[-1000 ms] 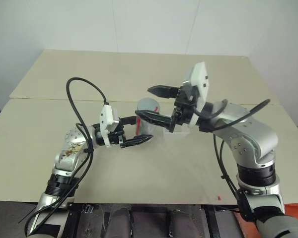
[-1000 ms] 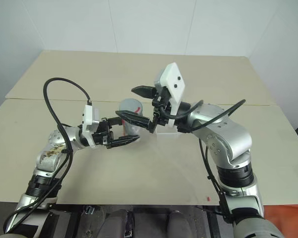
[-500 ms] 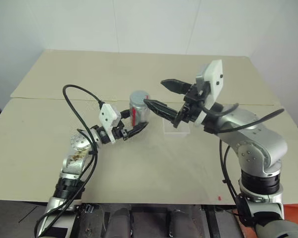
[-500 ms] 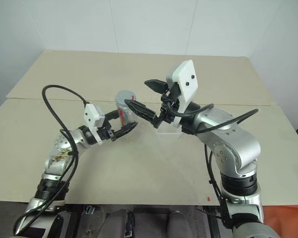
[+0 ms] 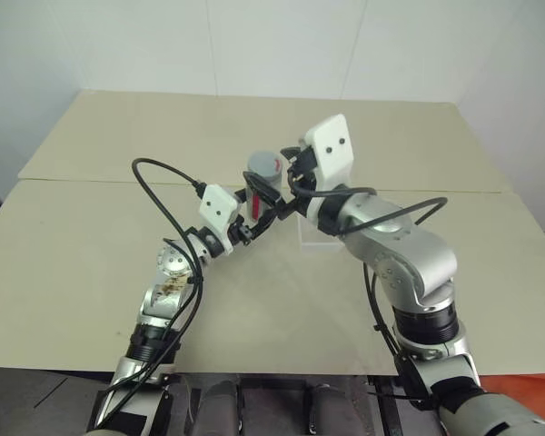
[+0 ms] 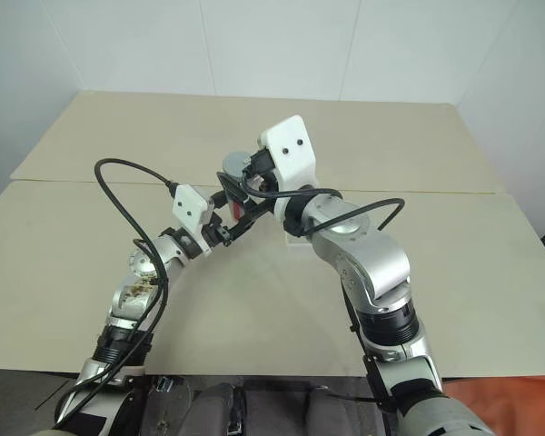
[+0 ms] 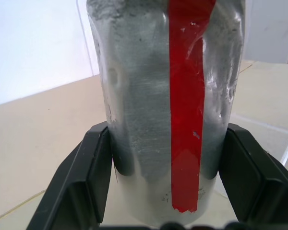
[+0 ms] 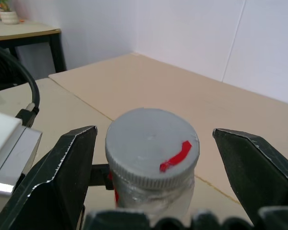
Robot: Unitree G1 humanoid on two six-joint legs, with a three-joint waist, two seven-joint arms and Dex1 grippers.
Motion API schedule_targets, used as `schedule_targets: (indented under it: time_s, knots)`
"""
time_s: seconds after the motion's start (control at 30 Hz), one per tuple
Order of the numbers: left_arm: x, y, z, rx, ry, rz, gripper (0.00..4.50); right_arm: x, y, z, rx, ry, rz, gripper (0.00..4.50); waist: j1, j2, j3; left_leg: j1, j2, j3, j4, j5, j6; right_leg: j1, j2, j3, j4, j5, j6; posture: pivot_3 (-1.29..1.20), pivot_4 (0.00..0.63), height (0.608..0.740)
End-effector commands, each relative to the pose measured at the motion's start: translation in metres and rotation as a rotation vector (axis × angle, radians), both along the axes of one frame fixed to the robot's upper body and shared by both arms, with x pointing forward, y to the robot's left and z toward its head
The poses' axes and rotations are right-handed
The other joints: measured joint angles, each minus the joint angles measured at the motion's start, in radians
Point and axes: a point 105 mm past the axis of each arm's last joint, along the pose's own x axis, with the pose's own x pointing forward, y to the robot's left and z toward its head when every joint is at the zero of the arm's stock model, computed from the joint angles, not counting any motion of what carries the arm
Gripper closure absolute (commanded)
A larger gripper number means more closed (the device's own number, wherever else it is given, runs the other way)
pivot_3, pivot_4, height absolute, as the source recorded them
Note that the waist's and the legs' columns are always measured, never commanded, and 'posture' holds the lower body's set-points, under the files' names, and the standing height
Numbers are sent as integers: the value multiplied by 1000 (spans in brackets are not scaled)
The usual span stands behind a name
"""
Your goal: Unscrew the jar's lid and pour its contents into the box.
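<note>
Right gripper [image 8: 151, 201] is spread wide, one black finger [image 8: 62, 172] on each side of the grey lid [image 8: 151, 143], and neither touches it; there's daylight on both sides. The lid sits between them, centred or close to it, a curl of red tape on its top. Just under the lid, the jar [image 7: 165, 96]: silvery label, red stripe running down it, held off the table [image 5: 91, 227] and upright or nearly so. Below the right claw, the left gripper [image 7: 165, 167] is pinching the jar's lower body, a pad flat on either flank.

Beyond the claw, on its far side from the left arm, the clear box [image 5: 320, 234] rests on the table, partly hidden behind the right arm. The contents can't be made out through the label.

Now the risks, as I read them. If the right fingers close off-centre, one pad lands first and shoves the jar sideways in the left grip. The left hold is low on the body, so a push at the lid has leverage to tip it. Once twisting starts, a smooth label could let the jar spin with the lid. And the cable [image 5: 168, 177] looping off the left wrist sits close by; a wide wrist turn could snag it.
</note>
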Motion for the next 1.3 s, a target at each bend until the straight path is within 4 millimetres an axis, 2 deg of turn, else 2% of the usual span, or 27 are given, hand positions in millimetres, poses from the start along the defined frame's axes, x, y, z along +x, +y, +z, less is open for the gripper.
schedule_targets:
  time_s: [0.03, 0.2, 0.3, 0.37, 0.43, 0.73, 0.9, 1.07, 1.3]
  knots:
    - [-6, -3, 14, -11, -63, -12, 1646, -1, -3, 16, 31, -58, -19, 10, -1, 0, 0, 0, 0, 0, 0, 0, 0, 0, 0, 0, 0, 0, 0, 0, 150, 740]
    - [-7, -2, 13, -5, -58, -14, 1646, -1, -1, 17, 43, -58, -11, 10, -5, 0, 0, 0, 0, 0, 0, 0, 0, 0, 0, 0, 0, 0, 0, 0, 150, 740]
    - [-8, -2, 12, -3, -55, -16, 1646, -1, -1, 18, 47, -62, -8, 578, -7, 0, 0, 0, 0, 0, 0, 0, 0, 0, 0, 0, 0, 0, 0, 0, 150, 740]
    - [-9, -2, 12, -3, -52, -18, 1646, -1, -1, 18, 48, -61, -10, 1285, -7, 0, 0, 0, 0, 0, 0, 0, 0, 0, 0, 0, 0, 0, 0, 0, 150, 740]
    - [-10, -2, 11, -1, -50, -21, 1646, -1, -1, 18, 47, -62, -6, 1700, -8, 0, 0, 0, 0, 0, 0, 0, 0, 0, 0, 0, 0, 0, 0, 0, 150, 740]
    - [-19, -2, 14, -17, -51, -97, 1646, -3, -2, 15, 32, -63, 31, 1700, -11, 0, 0, 0, 0, -1, 0, 0, 0, 0, 0, 0, 0, 0, 0, 0, 150, 740]
    - [-43, -1, 34, -100, -64, -329, 1646, -22, -1, 13, -3, -60, 257, 1700, -13, 0, 0, 0, 0, -2, 0, 0, 0, 0, 0, -1, 0, 0, 0, 0, 150, 740]
    - [-63, 3, 39, -20, -46, -536, 1646, -46, -10, 10, -83, -47, 508, 1700, -14, 0, 0, 0, 0, -5, 0, 0, 0, 0, 0, 0, -1, 0, 0, 0, 150, 740]
    - [-71, 8, 46, 46, -66, -653, 1646, -59, -22, 8, -130, -27, 656, 1700, -14, 0, 0, 1, 0, -6, 0, 0, 0, 0, 0, 0, -2, 0, 0, 0, 150, 740]
